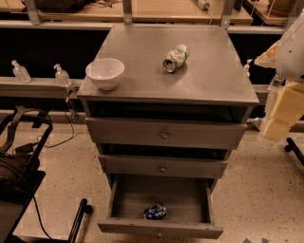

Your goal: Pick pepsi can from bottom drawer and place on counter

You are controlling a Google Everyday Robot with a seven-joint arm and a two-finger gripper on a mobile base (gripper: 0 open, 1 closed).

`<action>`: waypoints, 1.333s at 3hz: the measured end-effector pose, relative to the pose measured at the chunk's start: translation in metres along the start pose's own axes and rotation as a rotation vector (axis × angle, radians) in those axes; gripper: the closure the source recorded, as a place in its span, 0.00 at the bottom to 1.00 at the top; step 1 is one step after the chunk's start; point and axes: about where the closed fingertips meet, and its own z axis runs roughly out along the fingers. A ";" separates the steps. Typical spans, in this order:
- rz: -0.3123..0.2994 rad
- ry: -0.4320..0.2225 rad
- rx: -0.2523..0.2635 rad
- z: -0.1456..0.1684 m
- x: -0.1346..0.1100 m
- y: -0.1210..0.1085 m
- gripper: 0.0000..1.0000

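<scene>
We see the hand (281,113) at the far right edge of the view, a pale yellowish blocky shape hanging below the white arm (291,50); it sits off to the right of the cabinet, higher than the tabletop (213,76), well apart from everything it might take; it holds nothing that we can see, and we cannot tell whether it is released or clenched, since part of it is cut off by the edge of the view. The arm comes in from the upper right and drops downward, with the hand beneath it and tilted slightly to the left.

The pepsi can (155,211) lies inside the bottom drawer (161,190), which is pulled out toward us; the can rests on the drawer floor close to the front wall, about midway across, dark blue with white marks. Above it we see the middle drawer (190,167) and the top drawer (199,135), each with a small knob on its front.

On the tabletop a white bowl (105,72) stands upright near the front left corner; a pale green-and-white can (175,58) lies on its side farther back, right of centre, apart from the bowl. Behind the cabinet runs a tan wooden shelf (166,10); on a ledge to the left stand two small clear bottles (20,71) (61,75); a black frame (21,156) fills the lower left over the speckled floor (261,190).
</scene>
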 end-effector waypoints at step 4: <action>-0.238 -0.122 -0.111 0.112 -0.078 0.020 0.00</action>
